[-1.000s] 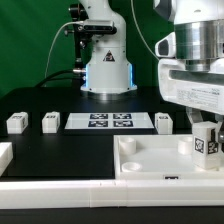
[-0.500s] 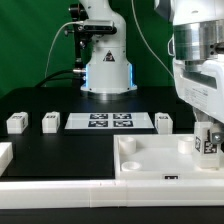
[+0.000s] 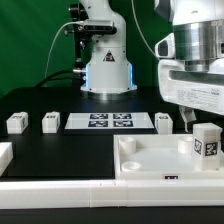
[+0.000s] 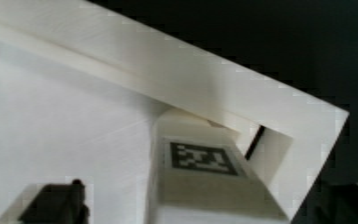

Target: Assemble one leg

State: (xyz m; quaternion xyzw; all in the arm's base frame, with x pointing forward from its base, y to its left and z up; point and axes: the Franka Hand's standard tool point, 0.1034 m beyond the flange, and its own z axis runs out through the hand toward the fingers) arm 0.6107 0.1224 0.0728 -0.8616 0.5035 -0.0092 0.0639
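While the exterior view hides them, fingers (image 4: 114, 205) apart, flanking leg (image 4: 206, 160), tray (image 3: 150, 160).

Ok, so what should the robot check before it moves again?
1. The small white block-shaped plastic leg with a black-and-white tag stands upright: ok.
2. The leg is seated in a round socket of the large white square plastic tray: cannot tell.
3. The dark fingers are gripping the leg: no.
4. The three other small white blocks lie on the black table, away from the arm: ok.
5. The flat white marker board is out of the arm's way: ok.
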